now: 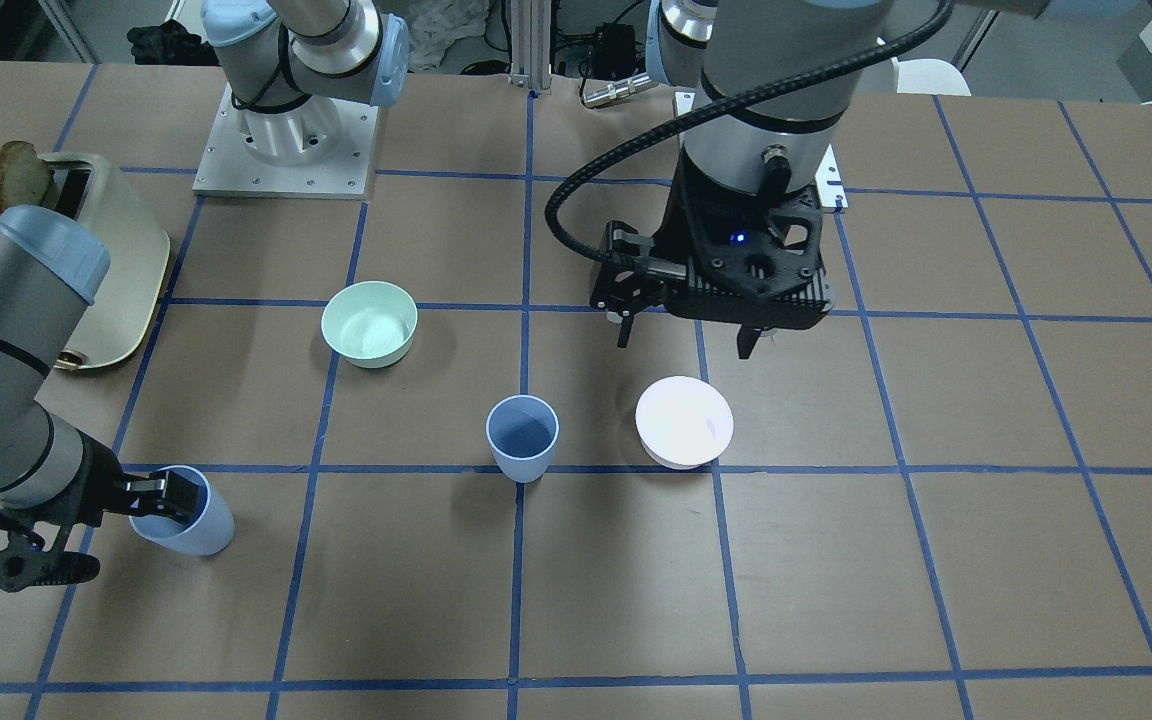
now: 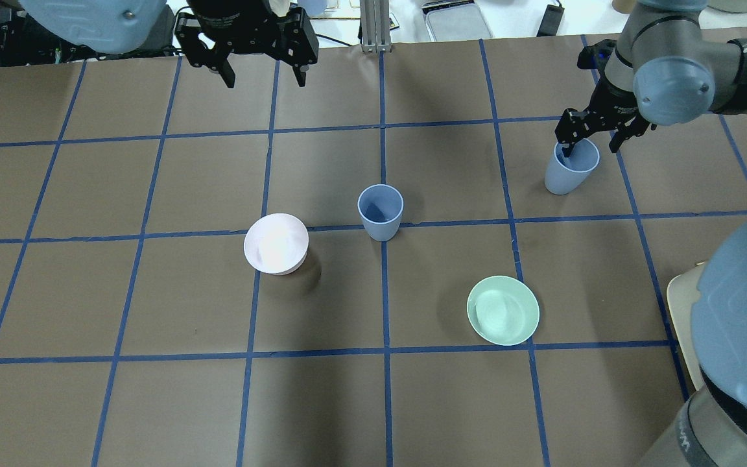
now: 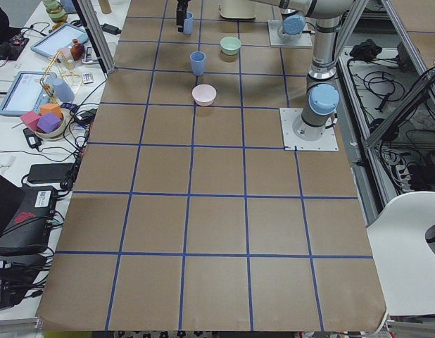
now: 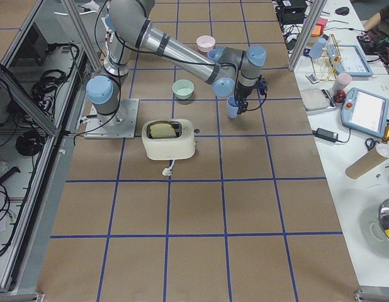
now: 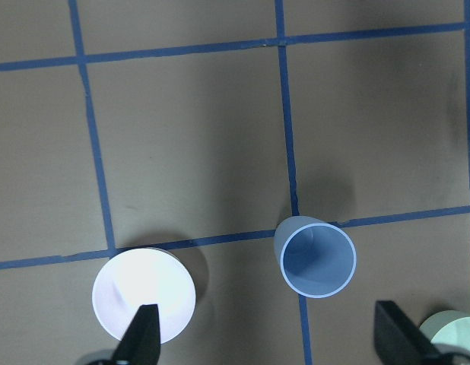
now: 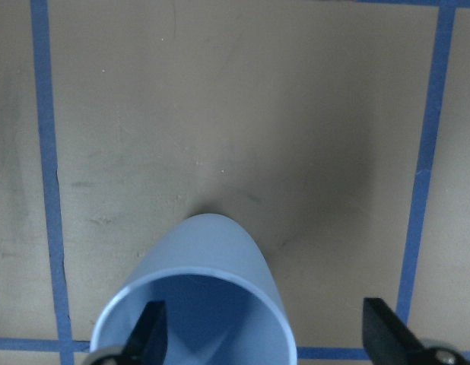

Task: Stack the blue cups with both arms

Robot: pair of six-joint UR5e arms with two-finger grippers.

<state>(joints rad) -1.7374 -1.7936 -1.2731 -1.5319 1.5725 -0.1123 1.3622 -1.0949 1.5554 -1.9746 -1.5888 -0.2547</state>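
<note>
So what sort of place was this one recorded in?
Most likely a robotics lab workcell: the left arm and right arm are mounted on plates on a paper-covered table marked with a blue tape grid, and a side bench holds what looks like a teach pendant.

My left grey metallic jointed arm [image 1: 766, 90] is hovering high, wrist pointing down, its black two-finger left gripper [image 1: 686, 345] gaping wide. My right grey metallic arm [image 4: 182, 53] is stretching far out, its black right gripper [image 2: 591, 148] hanging low, jaws spread.
</note>
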